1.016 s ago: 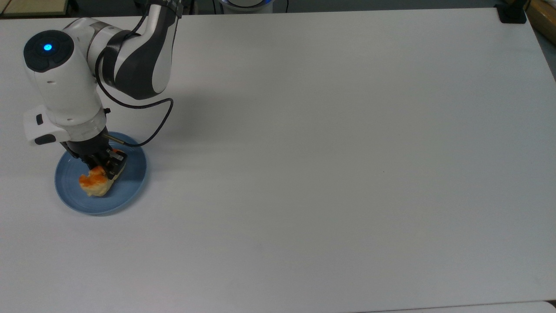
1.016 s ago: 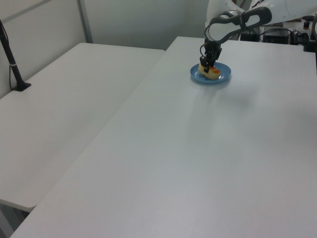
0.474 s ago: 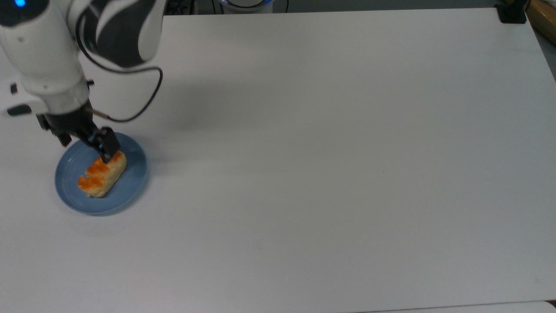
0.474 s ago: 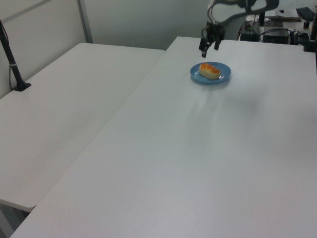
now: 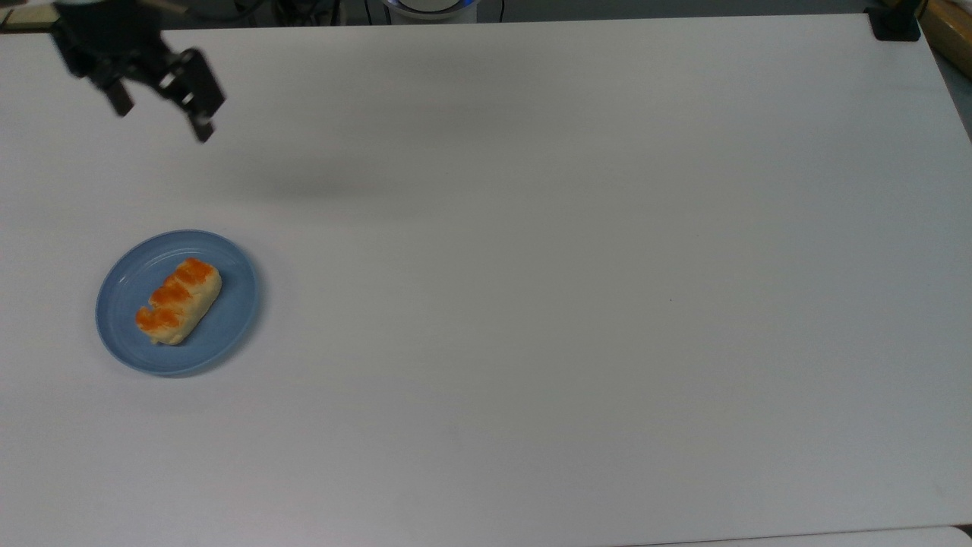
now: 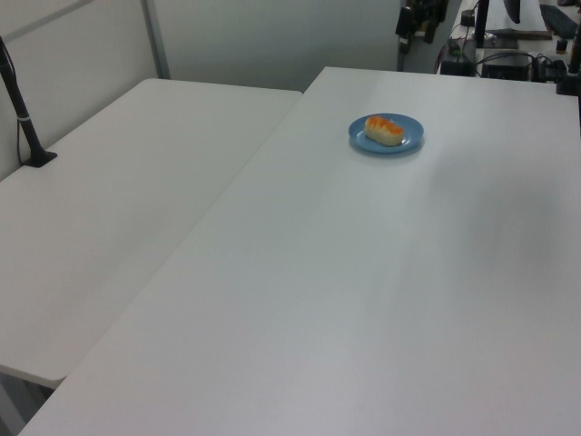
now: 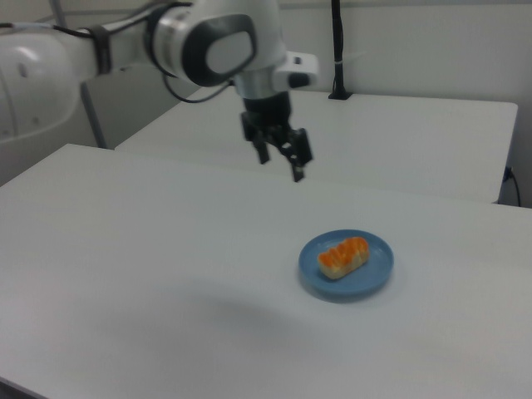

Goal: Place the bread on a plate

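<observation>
Top view: bread (image 5: pixel 179 301) lying flat on plate (image 5: pixel 228 325), bench's (image 5: pixel 577 266) left side. Hand (image 5: pixel 161 125) open, empty, raised well clear, far-left corner.

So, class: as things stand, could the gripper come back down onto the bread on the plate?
Probably yes. The gripper hangs open above the table, apart from the plate, and nothing lies over the bread.

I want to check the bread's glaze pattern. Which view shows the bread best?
The top view: the bread lies unobstructed on the plate, its orange ridges facing the camera. The right view shows it at a slant; the left view shows it far off.
</observation>
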`<state>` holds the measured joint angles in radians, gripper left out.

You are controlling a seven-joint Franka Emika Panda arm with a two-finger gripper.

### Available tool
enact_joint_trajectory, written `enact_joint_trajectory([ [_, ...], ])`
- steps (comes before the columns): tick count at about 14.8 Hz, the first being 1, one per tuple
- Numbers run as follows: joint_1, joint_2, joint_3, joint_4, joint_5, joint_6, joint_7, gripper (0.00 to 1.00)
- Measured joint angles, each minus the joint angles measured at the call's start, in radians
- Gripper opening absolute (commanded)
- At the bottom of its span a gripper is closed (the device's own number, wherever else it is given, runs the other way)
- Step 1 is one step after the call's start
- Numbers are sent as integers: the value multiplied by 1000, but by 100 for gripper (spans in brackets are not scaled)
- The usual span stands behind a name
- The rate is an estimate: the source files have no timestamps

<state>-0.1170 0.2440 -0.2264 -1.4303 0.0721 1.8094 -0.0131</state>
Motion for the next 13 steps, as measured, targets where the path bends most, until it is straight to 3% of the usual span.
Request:
enact_joint_trajectory([
  [4,82,-180,24,-158,-15,-87,1,100],
  [13,83,-196,30,-178,-19,-93,0,100],
])
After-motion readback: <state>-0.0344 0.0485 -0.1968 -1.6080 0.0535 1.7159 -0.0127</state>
